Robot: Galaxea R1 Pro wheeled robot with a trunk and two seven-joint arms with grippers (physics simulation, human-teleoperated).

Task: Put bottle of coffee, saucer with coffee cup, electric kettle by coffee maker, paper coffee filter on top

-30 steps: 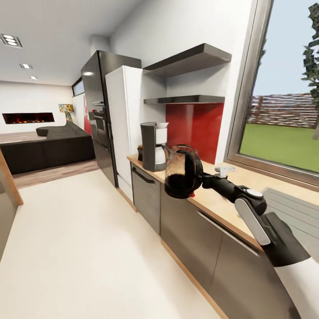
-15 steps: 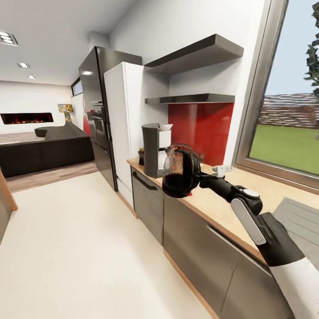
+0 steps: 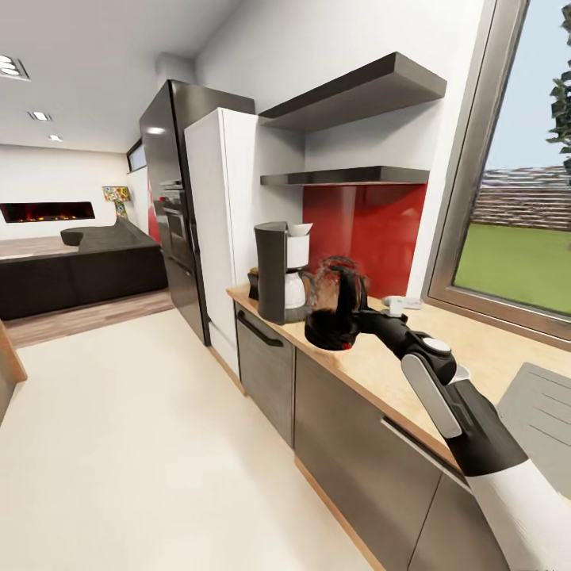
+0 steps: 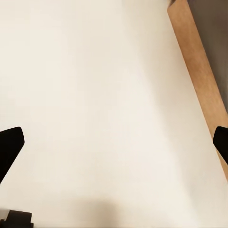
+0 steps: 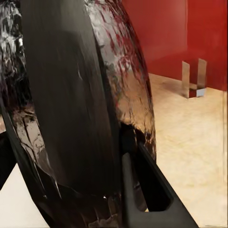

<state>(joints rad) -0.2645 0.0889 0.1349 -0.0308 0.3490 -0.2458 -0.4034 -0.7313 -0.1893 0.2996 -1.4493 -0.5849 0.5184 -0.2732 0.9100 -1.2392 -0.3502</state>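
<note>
The dark glossy electric kettle (image 3: 333, 305) hangs just above the countertop (image 3: 381, 358), close beside the coffee maker (image 3: 277, 271). My right gripper (image 3: 361, 319) is shut on the kettle's handle; up close the kettle (image 5: 71, 114) blocks most of the right wrist view. A white cone-shaped piece (image 3: 300, 229) sits on top of the coffee maker. A small dark object (image 3: 253, 280) stands behind the coffee maker and a small white item (image 3: 400, 302) lies farther along the counter. My left gripper (image 4: 114, 145) is open over bare floor, holding nothing.
Two dark wall shelves (image 3: 349, 176) hang over a red backsplash (image 3: 361, 230). A white fridge (image 3: 218, 214) and a black oven tower (image 3: 170, 190) stand beyond the counter's end. A grey drainer (image 3: 547, 404) lies by the window. Cream floor (image 3: 143, 444) spreads to the left.
The view has moved closer to the counter. My right arm has carried the kettle from the counter's edge inward, toward the coffee maker.
</note>
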